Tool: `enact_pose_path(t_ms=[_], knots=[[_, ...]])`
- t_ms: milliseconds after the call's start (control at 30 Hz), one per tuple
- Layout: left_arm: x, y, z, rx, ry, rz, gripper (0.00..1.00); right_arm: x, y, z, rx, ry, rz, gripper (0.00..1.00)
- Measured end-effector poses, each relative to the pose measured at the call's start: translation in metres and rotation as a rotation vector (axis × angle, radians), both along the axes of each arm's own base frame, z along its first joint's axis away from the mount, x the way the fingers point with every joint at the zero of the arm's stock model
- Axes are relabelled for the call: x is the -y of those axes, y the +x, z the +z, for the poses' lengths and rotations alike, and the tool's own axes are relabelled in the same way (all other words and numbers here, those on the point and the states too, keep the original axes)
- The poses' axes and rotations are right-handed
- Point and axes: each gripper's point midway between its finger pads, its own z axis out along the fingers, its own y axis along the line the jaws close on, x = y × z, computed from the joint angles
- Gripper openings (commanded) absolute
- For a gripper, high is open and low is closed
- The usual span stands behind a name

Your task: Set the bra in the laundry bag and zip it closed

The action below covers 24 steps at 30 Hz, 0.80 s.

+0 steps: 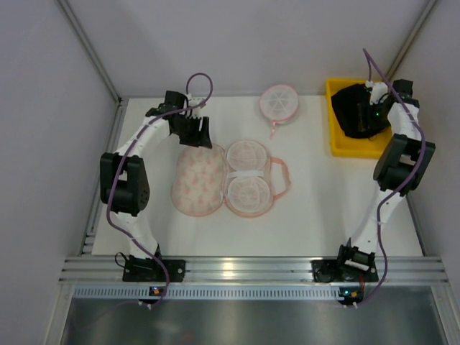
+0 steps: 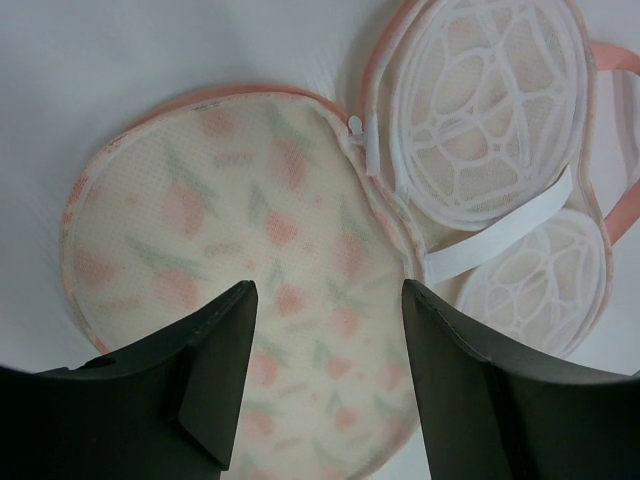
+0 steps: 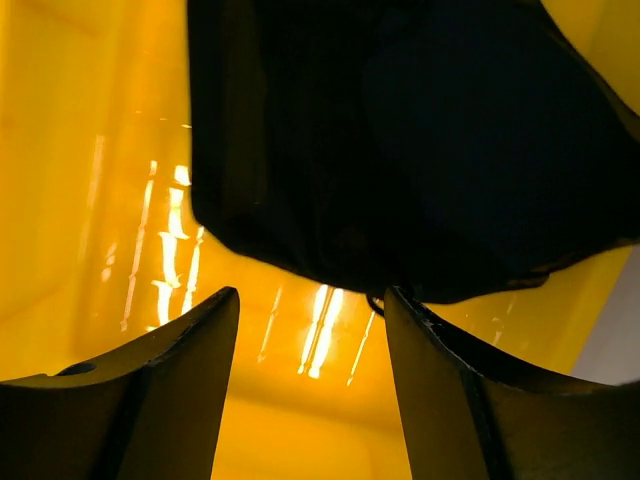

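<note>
White worktop (image 1: 316,208) carries everything; both arms reach out over it from the near edge.

Laundry bag (image 1: 198,183) sits mid-worktop, unzipped and spread flat. We see the speckled cream half on the left and, on the right, the half with two round white mesh domes (image 1: 248,176). A white strap (image 2: 500,225) crosses between the domes. The pink trim loops out on the right side. The white zip pull (image 2: 362,135) sits where the two halves meet, at the far edge.

Yellow bin (image 1: 338,144) is at the far right of the worktop, well apart from the bag.

Bra (image 3: 420,150) is in the bin, a black bunched heap filling most of it. It is not in the bag.

A small round white mesh disc (image 1: 279,103) with a pink rim lies at the far edge, between bag and bin, touching neither.

Left claw (image 2: 328,290) hangs over the speckled half near its far-left edge. It is released, with the jaws apart and nothing between them.

Right claw (image 3: 312,295) is down in the bin, also released. Its jaws are spread, and the bra's lower edge is right at the fingertips but not pinched. We can't tell whether the tips touch the fabric.
</note>
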Motion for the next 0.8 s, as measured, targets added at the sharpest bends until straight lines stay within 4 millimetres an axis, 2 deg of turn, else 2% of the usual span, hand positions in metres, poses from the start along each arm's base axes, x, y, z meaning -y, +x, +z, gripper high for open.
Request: enact_pose_path(t_ms=[167,267,367,467,500,600,800], knots=[[-0.001,-0.005,-0.005,-0.026,0.003,0.005,0.66,0.012,0.009,-0.038,-0.037,-0.052,-0.016,0.63],[-0.003,-0.009,-0.007,-0.042,0.014,0.009,0.66,0.02,0.014,-0.05,-0.037,-0.081,-0.032,0.65],[-0.005,-0.01,-0.009,-0.05,0.024,0.014,0.66,0.026,0.021,-0.058,-0.029,-0.107,-0.041,0.61],[-0.006,-0.011,-0.01,-0.054,0.029,0.016,0.66,0.03,0.027,-0.066,-0.022,-0.123,-0.038,0.47],[-0.006,-0.011,-0.01,-0.055,0.032,0.018,0.66,0.03,0.03,-0.066,-0.013,-0.123,-0.033,0.3],[-0.008,-0.012,-0.011,-0.058,0.043,0.023,0.66,0.03,0.035,-0.065,0.003,-0.128,-0.025,0.0],[-0.012,-0.014,-0.014,-0.061,0.067,0.009,0.65,0.022,0.036,-0.063,0.003,-0.091,-0.017,0.0]])
